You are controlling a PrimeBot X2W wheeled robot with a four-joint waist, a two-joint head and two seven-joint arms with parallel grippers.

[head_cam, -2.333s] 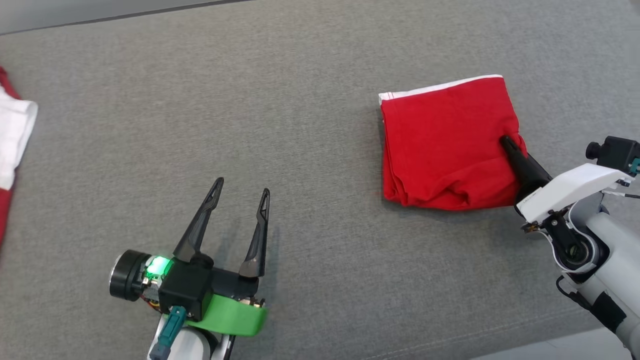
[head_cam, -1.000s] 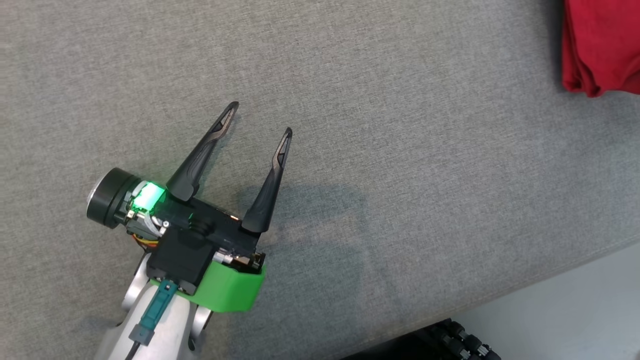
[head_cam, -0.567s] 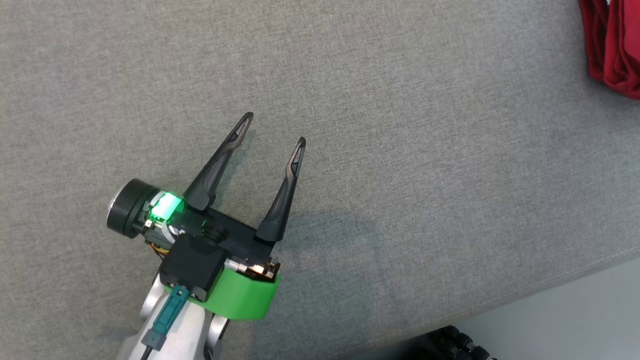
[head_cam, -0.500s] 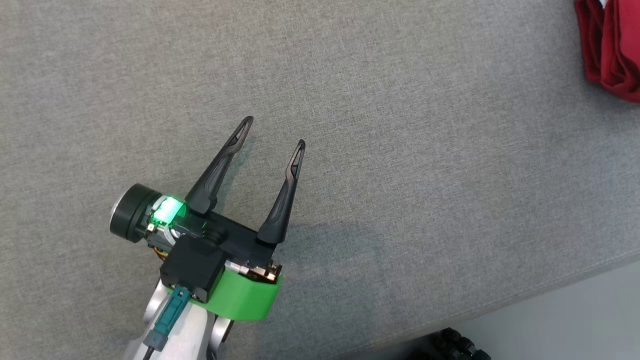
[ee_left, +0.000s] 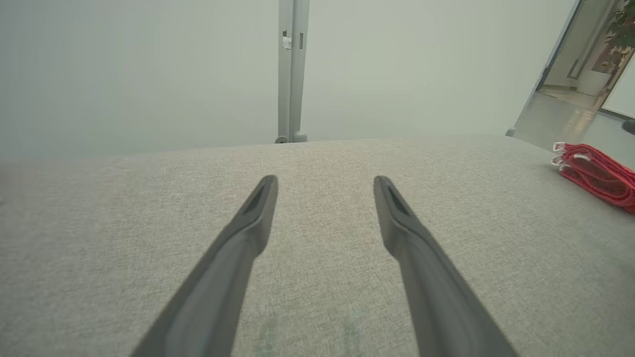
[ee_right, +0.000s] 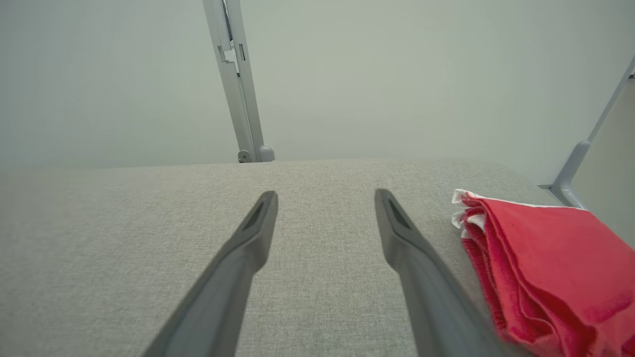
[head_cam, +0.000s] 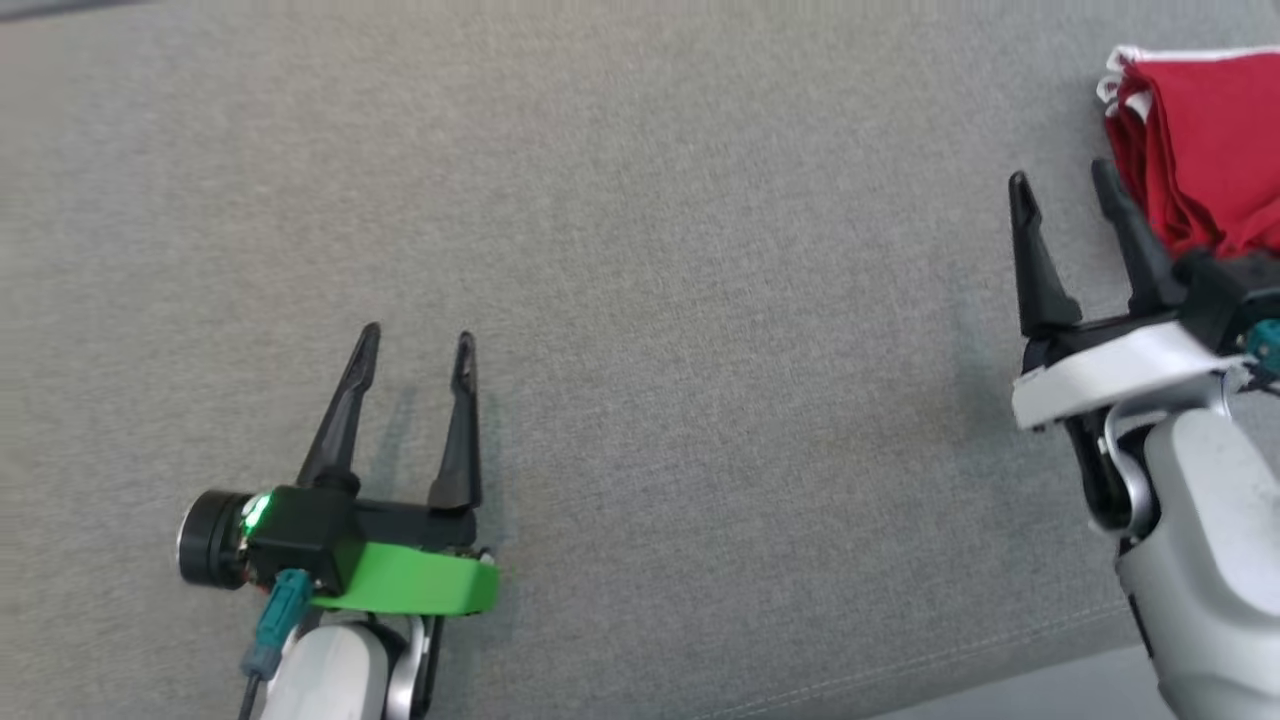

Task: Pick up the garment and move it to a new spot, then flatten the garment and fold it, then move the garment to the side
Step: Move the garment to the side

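I am holding my right gripper (head_cam: 1060, 180) spread and empty beside the folded red garment (head_cam: 1210, 130) at far right, and my left gripper (head_cam: 417, 340) likewise. The set-aside is looking finished. Next, I judge, comes backing off without snagging.

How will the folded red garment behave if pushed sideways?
The red garment is thin stacked layers with loose edges, so a push probably bunches them rather than sliding the stack. The textured grey surface likely adds drag. Lifted by one corner, it would probably sag open.

No text, label or number is legible — none anywhere.
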